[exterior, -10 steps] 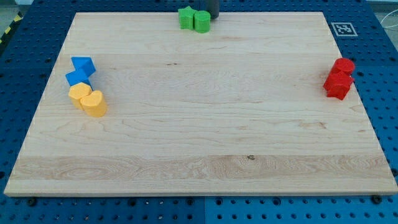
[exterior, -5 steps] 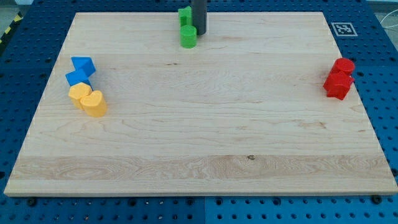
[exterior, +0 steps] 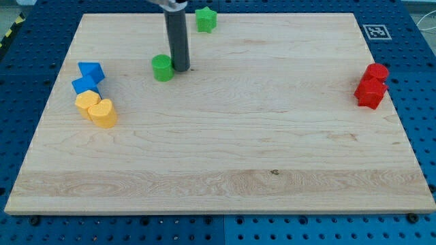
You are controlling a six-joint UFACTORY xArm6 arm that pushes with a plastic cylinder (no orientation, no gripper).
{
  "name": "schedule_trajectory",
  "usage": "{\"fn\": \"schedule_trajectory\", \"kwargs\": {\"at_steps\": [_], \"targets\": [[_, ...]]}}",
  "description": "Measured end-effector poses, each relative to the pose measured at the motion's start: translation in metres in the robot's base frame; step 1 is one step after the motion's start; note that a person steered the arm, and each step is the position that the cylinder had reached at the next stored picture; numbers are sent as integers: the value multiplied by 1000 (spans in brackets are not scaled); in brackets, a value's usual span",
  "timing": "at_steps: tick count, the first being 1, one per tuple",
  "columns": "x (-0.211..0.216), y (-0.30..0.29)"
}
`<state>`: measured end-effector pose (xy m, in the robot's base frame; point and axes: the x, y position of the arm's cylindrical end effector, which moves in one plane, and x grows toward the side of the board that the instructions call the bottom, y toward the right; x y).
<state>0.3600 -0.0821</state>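
Observation:
My tip (exterior: 180,67) rests on the board just right of a green cylinder (exterior: 162,68), touching it or nearly so. A second green block, star-like in shape (exterior: 206,19), stands alone near the view's top edge, well up and right of the tip. Far off at the view's left are two blue blocks (exterior: 88,77) and, just below them, two yellow blocks (exterior: 97,109), one heart-shaped.
Two red blocks (exterior: 371,86) sit close together at the view's right edge of the wooden board (exterior: 225,150). A black-and-white marker tag (exterior: 375,31) lies at the board's top right corner. Blue pegboard surrounds the board.
The tip has travelled down and to the view's left, pushing the green cylinder away from the green star block, which stays near the top edge.

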Motion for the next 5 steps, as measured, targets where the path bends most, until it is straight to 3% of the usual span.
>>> {"fn": "schedule_trajectory", "kwargs": {"at_steps": [3, 5], "targets": [[-14, -27], [18, -39]]}}
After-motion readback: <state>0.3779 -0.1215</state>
